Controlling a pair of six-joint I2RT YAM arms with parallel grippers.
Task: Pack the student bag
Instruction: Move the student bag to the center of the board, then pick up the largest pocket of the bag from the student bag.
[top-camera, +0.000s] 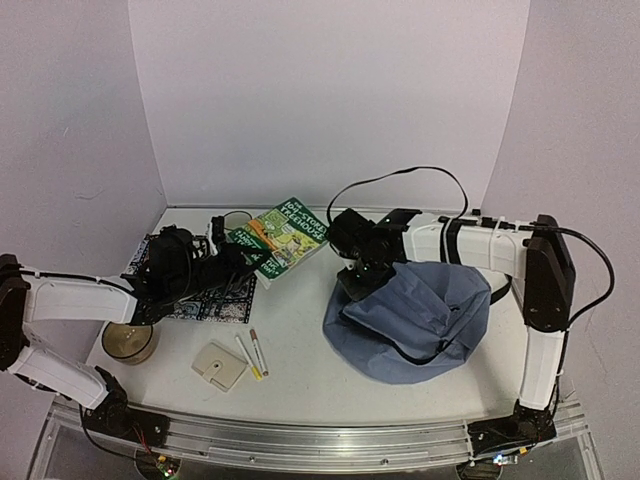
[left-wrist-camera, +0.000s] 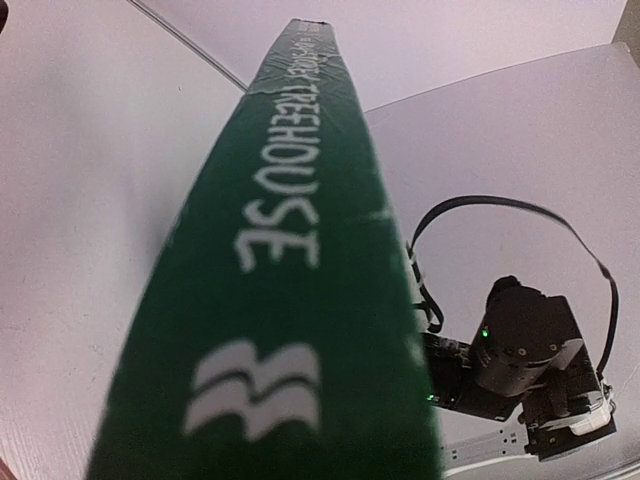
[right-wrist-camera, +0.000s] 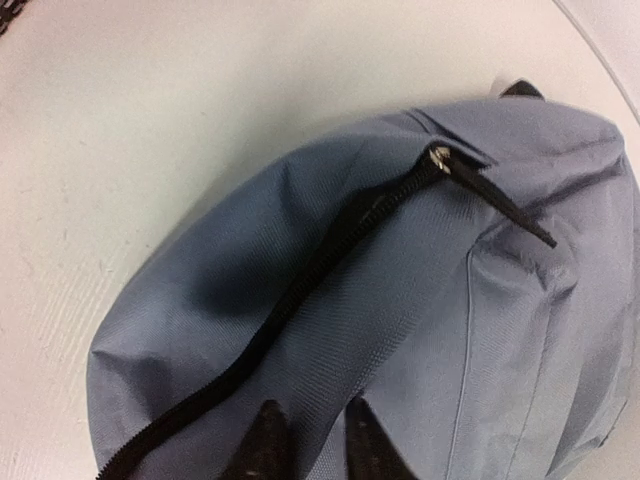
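The student bag (top-camera: 420, 320) is a blue-grey backpack lying at the right of the table, its black zipper (right-wrist-camera: 300, 290) open. My right gripper (top-camera: 358, 278) is at the bag's upper left edge. In the right wrist view the gripper (right-wrist-camera: 315, 450) has its fingers (right-wrist-camera: 265, 448) apart over the bag's fabric (right-wrist-camera: 420, 340). My left gripper (top-camera: 245, 260) holds a green "Treehouse" book (top-camera: 285, 235) tilted above the table, left of the bag. The book's spine (left-wrist-camera: 290, 270) fills the left wrist view and hides the fingers.
A black patterned notebook (top-camera: 215, 300) lies under the left arm. A round jar (top-camera: 130, 342) stands at the front left. A beige wallet (top-camera: 220, 365) and two pens (top-camera: 254, 354) lie near the front. The right arm's wrist (left-wrist-camera: 520, 360) shows beyond the book.
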